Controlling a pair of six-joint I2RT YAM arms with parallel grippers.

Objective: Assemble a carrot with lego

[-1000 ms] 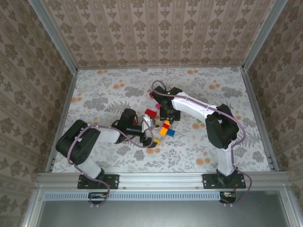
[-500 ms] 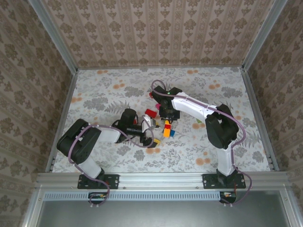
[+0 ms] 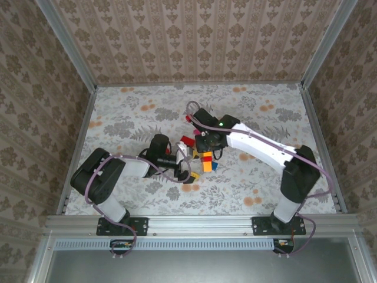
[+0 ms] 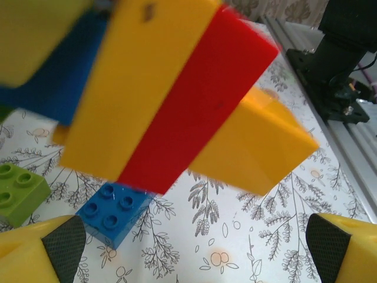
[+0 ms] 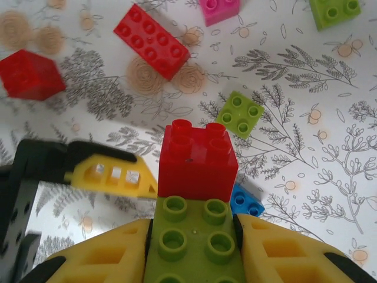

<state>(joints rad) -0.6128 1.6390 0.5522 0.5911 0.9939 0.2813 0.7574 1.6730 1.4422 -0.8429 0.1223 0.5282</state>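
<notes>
Lime-green plastic sits in the grip of the right gripper [image 5: 194, 253]: its jaws are closed tight on a green brick [image 5: 191, 236] that carries a red brick [image 5: 197, 162] at its 12 o'clock end. From overhead this lego stack [image 3: 206, 160] hangs near the middle of the floral table [image 3: 265, 177], at 6 o'clock of the right wrist. The left gripper [image 3: 189, 163] lies at 9 o'clock of the stack, just beside it, with its jaws spread wide and holding nothing. In its wrist view the stack looms blurred, in yellow, red and orange layers. It seems to float clear of both fingertips [image 4: 56, 247], though the blur leaves that unsure. On the table under it lie a blue brick [image 4: 115, 213] and, at 9 o'clock, a loose green brick [image 4: 17, 190]. Beyond the held stack, a long red brick [image 5: 151, 41] lies at 11 o'clock and a magenta brick [image 5: 219, 9] at 12.
</notes>
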